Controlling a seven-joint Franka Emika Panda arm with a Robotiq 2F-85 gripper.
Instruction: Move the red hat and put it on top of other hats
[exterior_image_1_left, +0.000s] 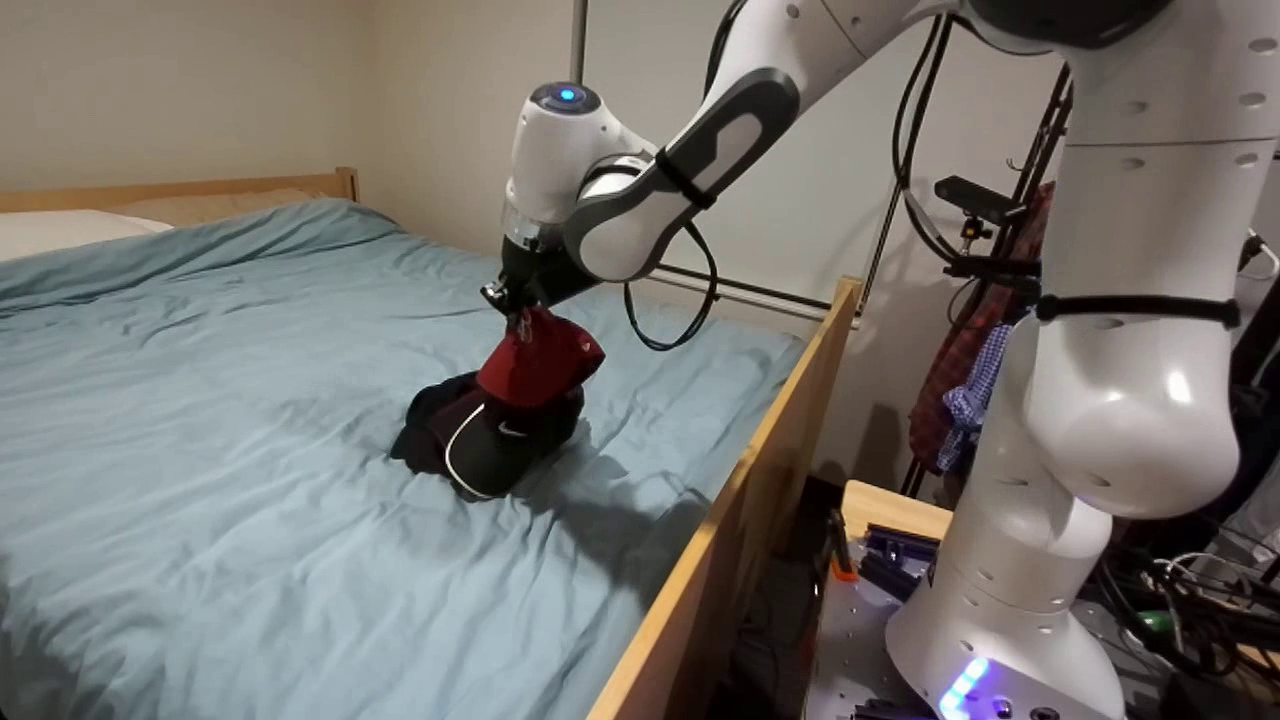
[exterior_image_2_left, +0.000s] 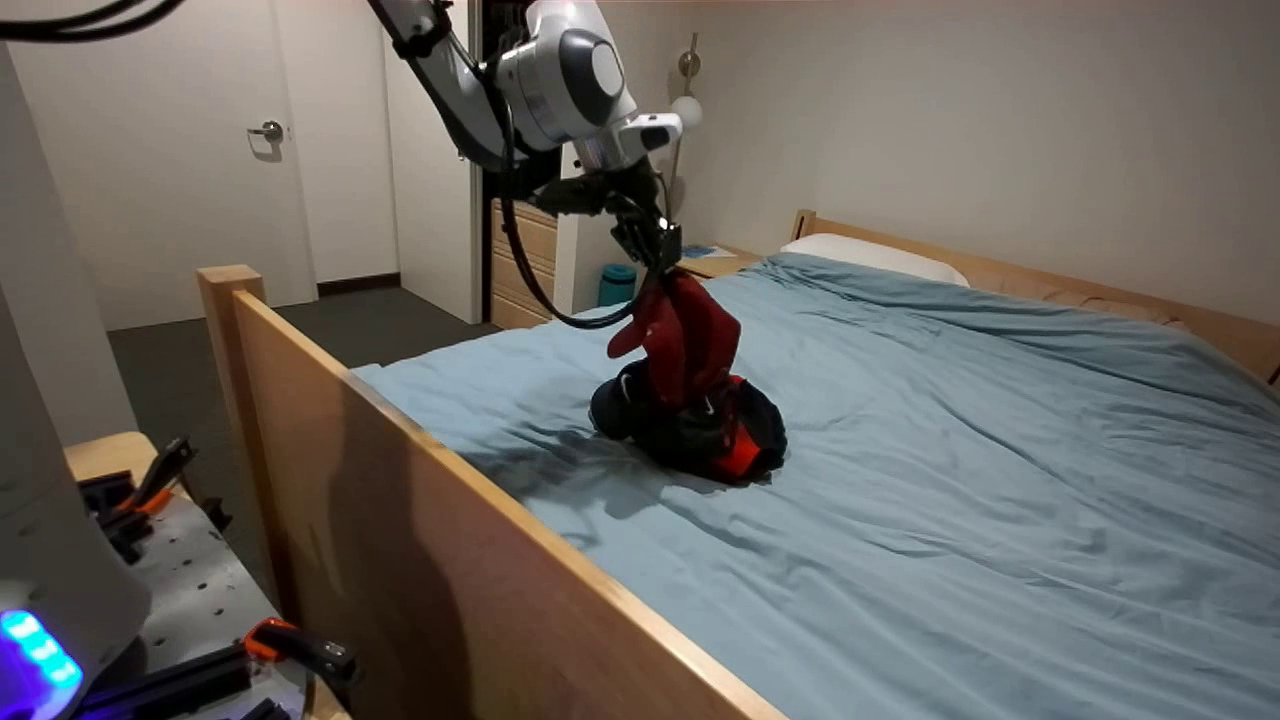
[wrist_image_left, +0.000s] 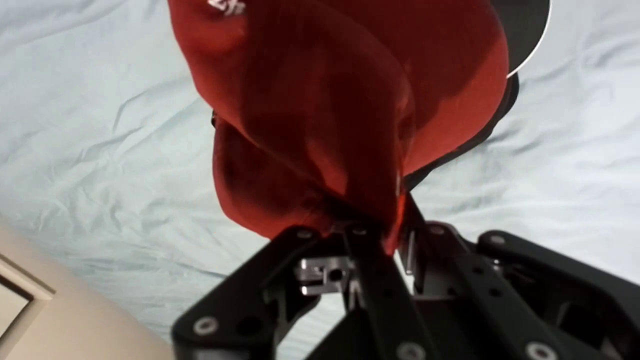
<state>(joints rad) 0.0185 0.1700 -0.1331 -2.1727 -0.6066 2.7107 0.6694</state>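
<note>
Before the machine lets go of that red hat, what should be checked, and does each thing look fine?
1. Hold: ok; the end effector is shut on the red hat.
2. Aim: ok; in both exterior views the hat is above the dark caps.
3. Contact: cannot tell; its lower edge overlaps the caps, but whether its weight rests there is unclear.
4. Hat lying flat: not ok; in the wrist view its cloth is bunched and folded.
5. Base: ok; the caps lie on the blue bedding, apart from the footboard.
</note>
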